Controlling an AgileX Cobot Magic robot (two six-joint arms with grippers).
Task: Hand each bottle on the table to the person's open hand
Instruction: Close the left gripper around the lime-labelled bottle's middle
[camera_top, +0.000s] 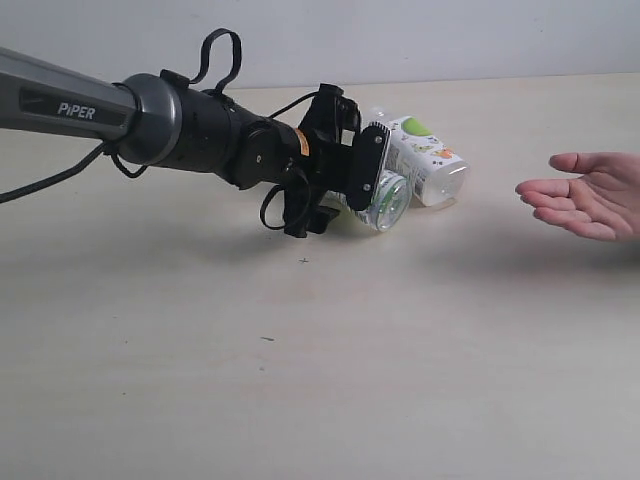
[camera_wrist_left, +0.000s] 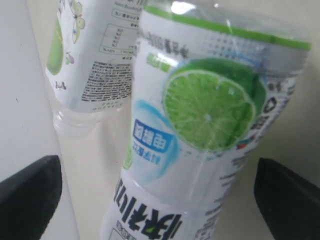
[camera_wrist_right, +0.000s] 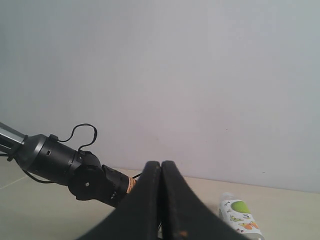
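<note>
We show two clear bottles lying side by side on the pale counter (camera_top: 300, 380): a lime-label bottle (camera_top: 388, 200), base toward us, and a white-label bottle (camera_top: 428, 160) behind it. The open hand (camera_top: 585, 195) hovers palm up, well apart.

a: what lies on the pale table (camera_top: 150, 400)?
b: a white-labelled bottle (camera_top: 430, 165) on its side, and a lime-labelled bottle (camera_top: 388, 200) just beside it.
a: more?
b: tiny dark specks (camera_top: 303, 261), well apart from the white-labelled bottle.
</note>
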